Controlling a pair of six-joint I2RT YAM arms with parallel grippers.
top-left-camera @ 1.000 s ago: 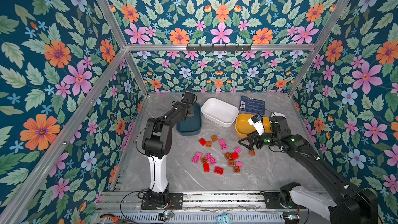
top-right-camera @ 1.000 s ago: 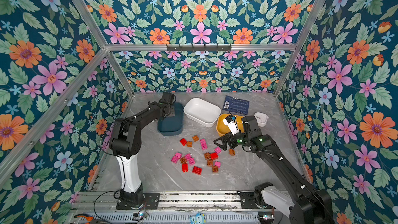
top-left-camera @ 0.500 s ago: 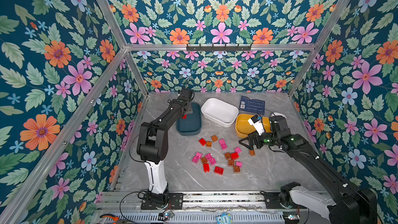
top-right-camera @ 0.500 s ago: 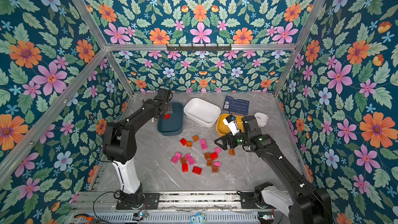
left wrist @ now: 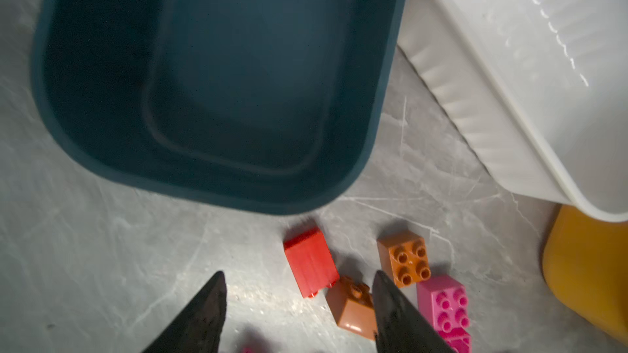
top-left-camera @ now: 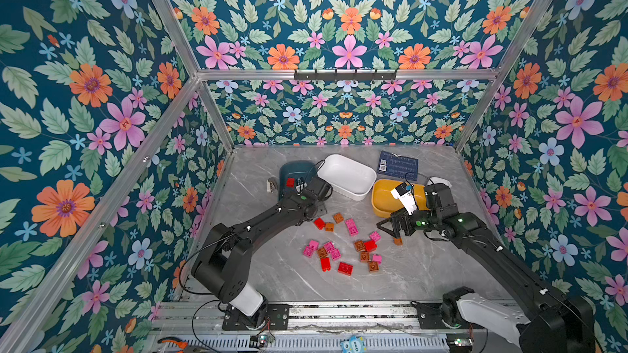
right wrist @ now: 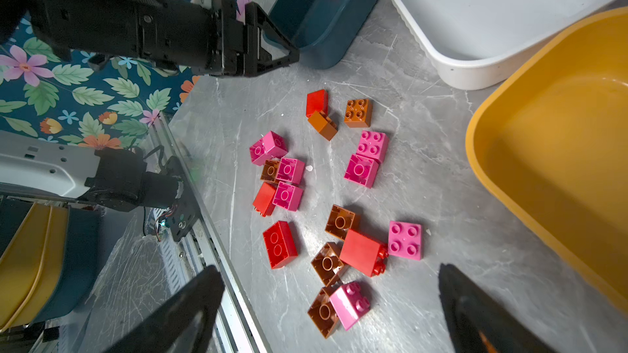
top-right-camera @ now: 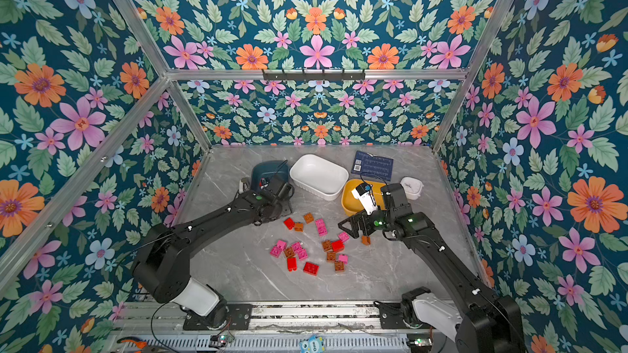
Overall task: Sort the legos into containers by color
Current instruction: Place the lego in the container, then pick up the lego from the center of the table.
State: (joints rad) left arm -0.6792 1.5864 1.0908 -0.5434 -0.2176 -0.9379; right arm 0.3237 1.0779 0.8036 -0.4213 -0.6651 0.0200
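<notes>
Your left gripper hangs just short of the dark teal-blue oblong plastic bin, jaws half apart and empty, with a red plastic brick on the grey marbled tabletop below its tips. A second red brick lies inside that bin. The other red, pink and brown-orange legos lie scattered between the arms, near your right gripper, which is spread wide and empty beside the yellow plastic bin.

A small blue tag near the front edge seems to read "One"; the dark blue card's print is illegible.
</notes>
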